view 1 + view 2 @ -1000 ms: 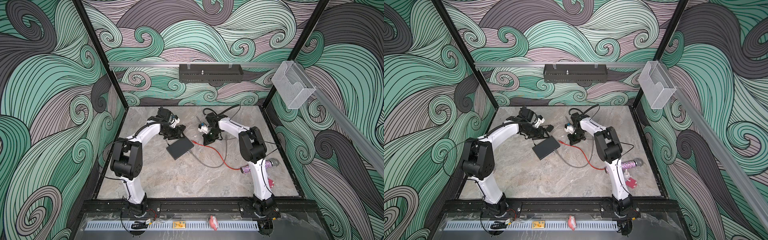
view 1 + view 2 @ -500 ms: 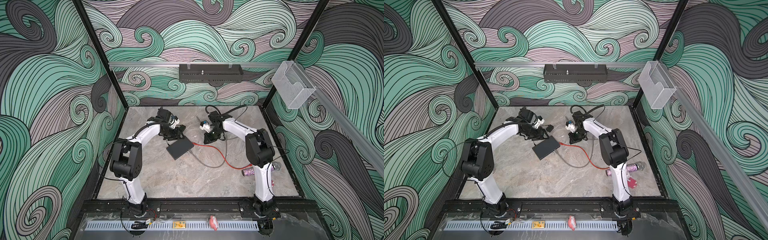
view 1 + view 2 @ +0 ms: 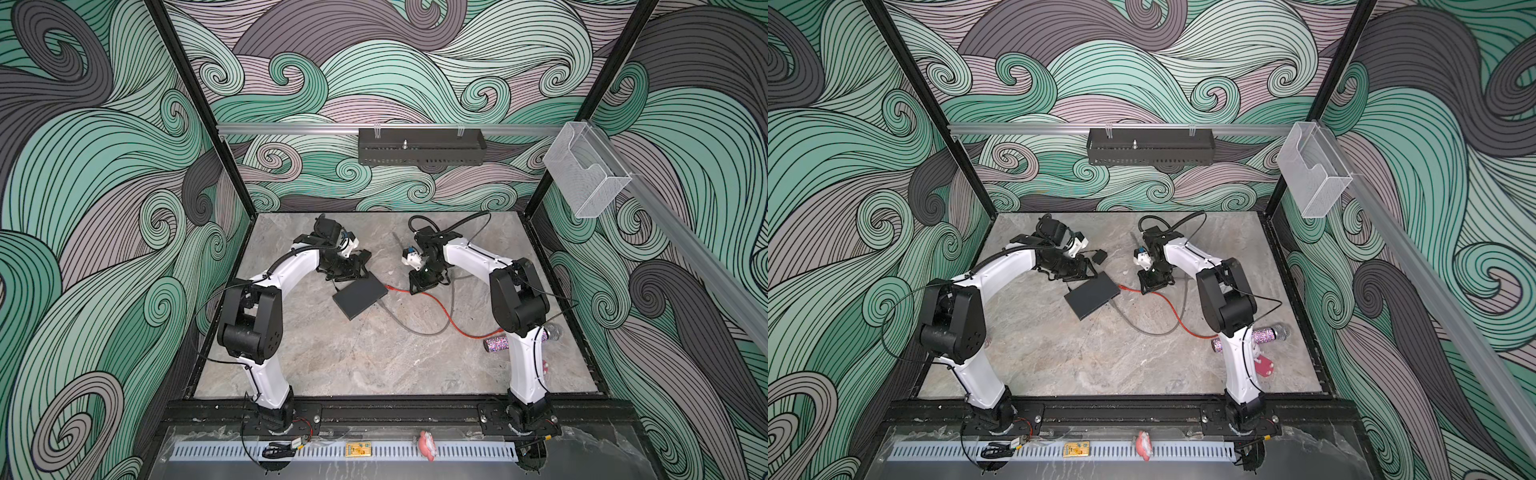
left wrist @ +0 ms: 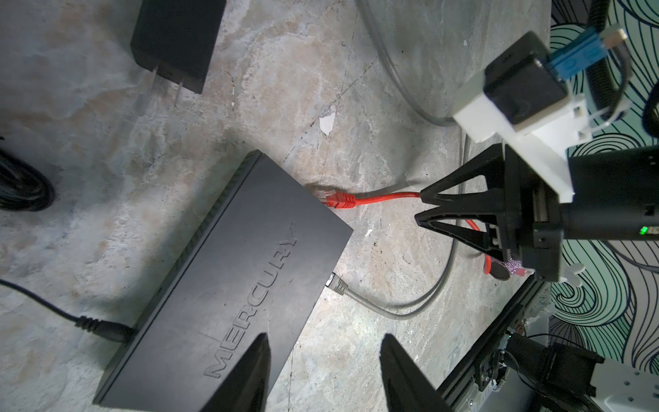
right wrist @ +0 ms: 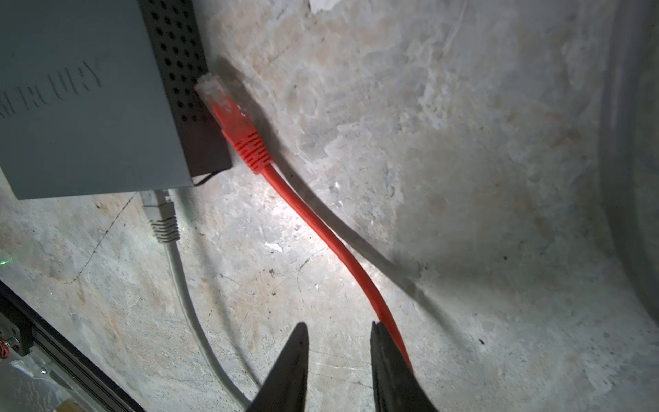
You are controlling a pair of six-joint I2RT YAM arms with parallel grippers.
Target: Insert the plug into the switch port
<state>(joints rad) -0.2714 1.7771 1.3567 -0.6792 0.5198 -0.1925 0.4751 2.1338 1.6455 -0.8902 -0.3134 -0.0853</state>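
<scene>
red ethernet plug (image 5: 228, 117) lies against vented side of switch (image 4: 228, 285); right gripper (image 5: 338, 326) jaws parted beside cable (image 5: 331, 242), left gripper (image 4: 323, 337) jaws open, empty.

Matt black switch (image 4: 228, 278), ribbed red plastic plug (image 4: 337, 200), rough mottled stone-look tabletop (image 4: 107, 167)
</scene>
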